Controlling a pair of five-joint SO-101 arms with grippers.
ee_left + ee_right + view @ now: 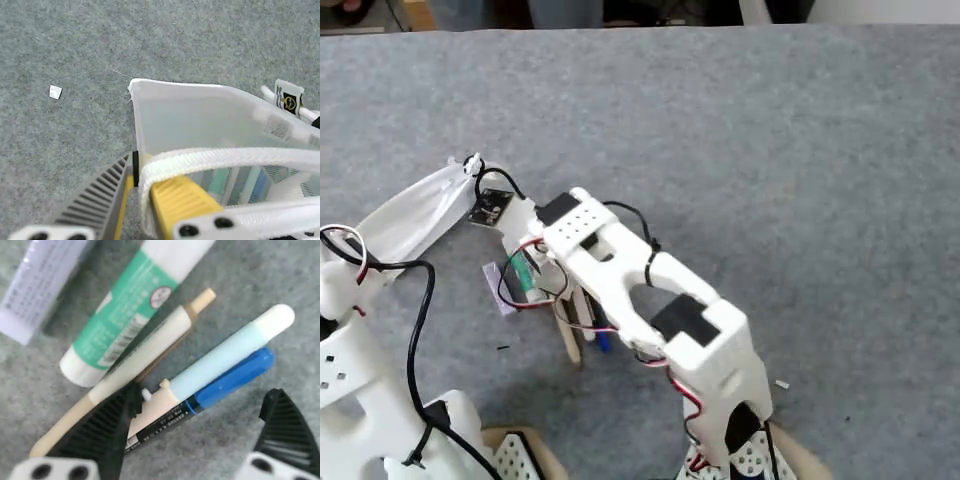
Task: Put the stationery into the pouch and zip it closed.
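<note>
The surface (770,130) is covered in grey, felt-like fabric, evenly lit. A small white scrap (55,91) lies on it. Beyond its far edge runs a narrow strip of room: a wooden piece (415,12) and pale shapes too cropped to name.

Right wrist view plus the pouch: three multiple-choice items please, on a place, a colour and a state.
1. The pens lie: A in a cup; B on the grey table under the right gripper; C in a tray.
2. The glue stick's label is: A red; B green; C black.
3. The left gripper is: A open; B shut on a pen; C shut on the pouch's edge.
Key: 1 B, they rest on the table under its open fingers; 2 B, a green band wraps the white tube; 3 C, pouch fabric sits pinched between its fingers.
</note>
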